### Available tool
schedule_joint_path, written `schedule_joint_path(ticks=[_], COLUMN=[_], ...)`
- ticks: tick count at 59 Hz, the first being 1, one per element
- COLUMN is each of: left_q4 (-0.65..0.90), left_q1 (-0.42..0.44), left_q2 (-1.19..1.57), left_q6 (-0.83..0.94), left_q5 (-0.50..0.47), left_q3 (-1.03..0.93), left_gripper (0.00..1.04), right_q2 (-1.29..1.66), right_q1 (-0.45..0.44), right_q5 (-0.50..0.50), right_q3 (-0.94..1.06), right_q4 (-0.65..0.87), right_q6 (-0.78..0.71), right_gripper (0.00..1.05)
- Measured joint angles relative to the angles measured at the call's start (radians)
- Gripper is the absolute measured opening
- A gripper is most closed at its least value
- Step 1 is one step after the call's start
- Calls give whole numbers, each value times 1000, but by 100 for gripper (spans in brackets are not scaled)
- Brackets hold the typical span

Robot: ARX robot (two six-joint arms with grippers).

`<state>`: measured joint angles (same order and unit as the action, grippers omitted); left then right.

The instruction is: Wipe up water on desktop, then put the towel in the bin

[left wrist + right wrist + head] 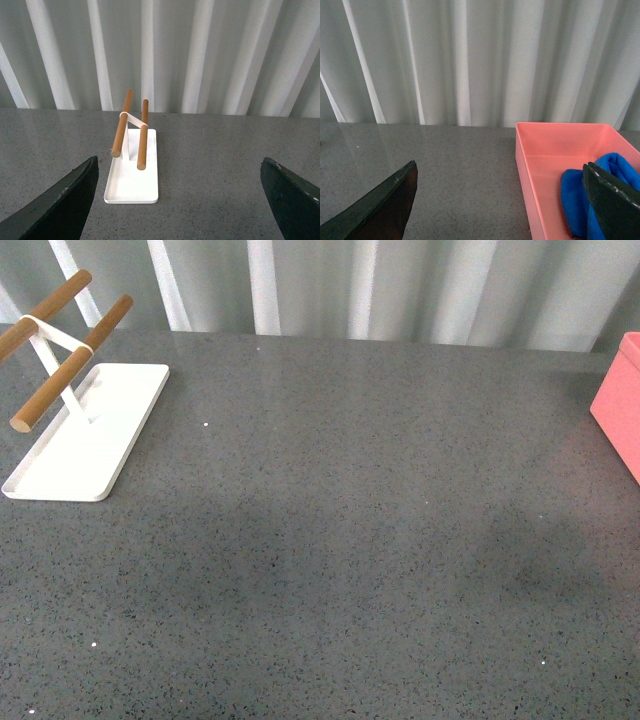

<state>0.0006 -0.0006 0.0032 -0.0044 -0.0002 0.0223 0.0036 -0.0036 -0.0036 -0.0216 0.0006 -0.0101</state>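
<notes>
Curtain [400,285]: pale grey-white, vertical pleats, runs behind the far edge of the table in all three views.
Desktop [330,540]: one flat dark grey slab, stone-like, fine black and white speckle, matte; fills the front view; a few bright pinpoint flecks, too small to identify.
Bin [545,165]: one salmon-pink box, straight walls, plain matte; at 3 o'clock in the front view, where only a corner [620,405] shows, cut by the frame edge. Right wrist view looks into it; near and right sides cut off.
Towel [575,200]: one bright blue plush cloth, bunched, lying inside the bin against its floor; partly hidden behind a gripper finger, tag not visible.
Tray [85,435]: one flat white rectangular tray, low rim, rounded corners, at 10 o'clock in the front view; near left corner cut off there, whole in the left wrist view [132,187].
Rods [142,145]: two wooden cylinders counted in the left wrist view, light brown, smooth, carried on a white upright frame standing on the tray.
Left gripper [180,200]: two dark fingers [60,205] spread wide, nothing between them, only tips seen.
Right gripper [505,200]: two dark fingers [380,210] spread wide, nothing clasped; far finger overlaps the towel in view, contact cannot be told.
Arms: neither appears in the front view.
</notes>
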Motion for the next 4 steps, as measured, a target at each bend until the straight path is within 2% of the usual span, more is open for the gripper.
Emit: schedule_joint_path(ticks=[4], left_q4=[0], left_q1=[0], left_q2=[0], left_q6=[0], left_q5=[0], left_q3=[0], left_gripper=[98], right_q2=[0], right_q1=[0], right_q5=[0], right_q3=[0], right_q4=[0], right_q6=[0], right_gripper=[98])
